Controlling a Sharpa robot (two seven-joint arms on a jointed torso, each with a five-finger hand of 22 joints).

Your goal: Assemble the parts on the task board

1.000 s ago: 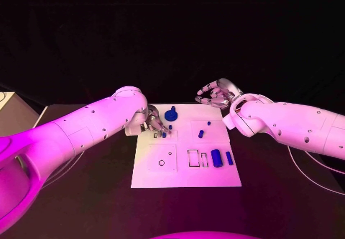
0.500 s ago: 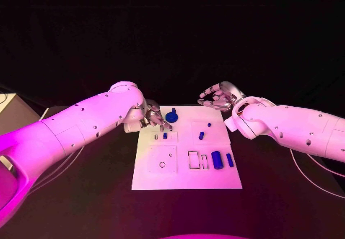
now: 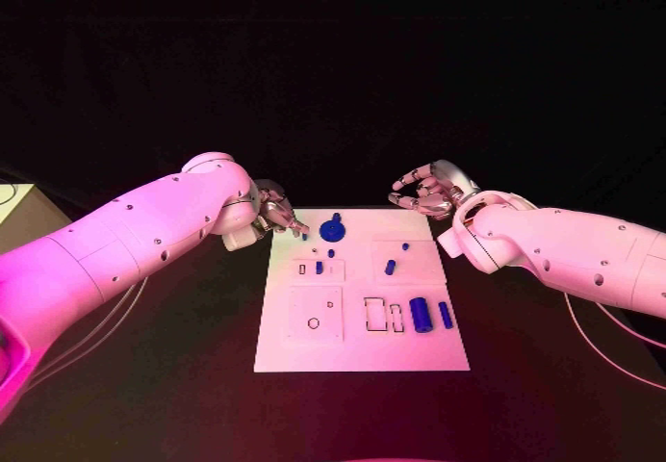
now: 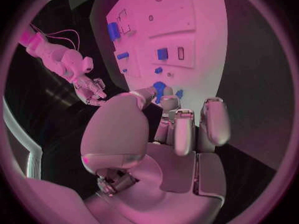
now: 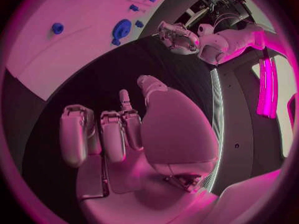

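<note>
The task board (image 3: 358,337) lies mid-counter (image 3: 555,385). The blue parts sit on it: a round gear-like part (image 3: 333,229) near the far edge, and small pegs (image 3: 392,265) and two cylinders (image 3: 420,314) toward the board's right side. The left hand (image 3: 273,212) hovers at the board's far left corner, fingers loosely apart, holding nothing. The right hand (image 3: 427,191) hangs off the far right corner, fingers curled, empty. Judged step: between placements. The next move likely calls for selecting a loose part and grasping it.

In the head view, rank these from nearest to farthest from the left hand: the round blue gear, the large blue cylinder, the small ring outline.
1. Round blue gear, beside the left hand, board's far edge.
2. Small ring outline, near-left panel.
3. Large blue cylinder, near-right.
</note>
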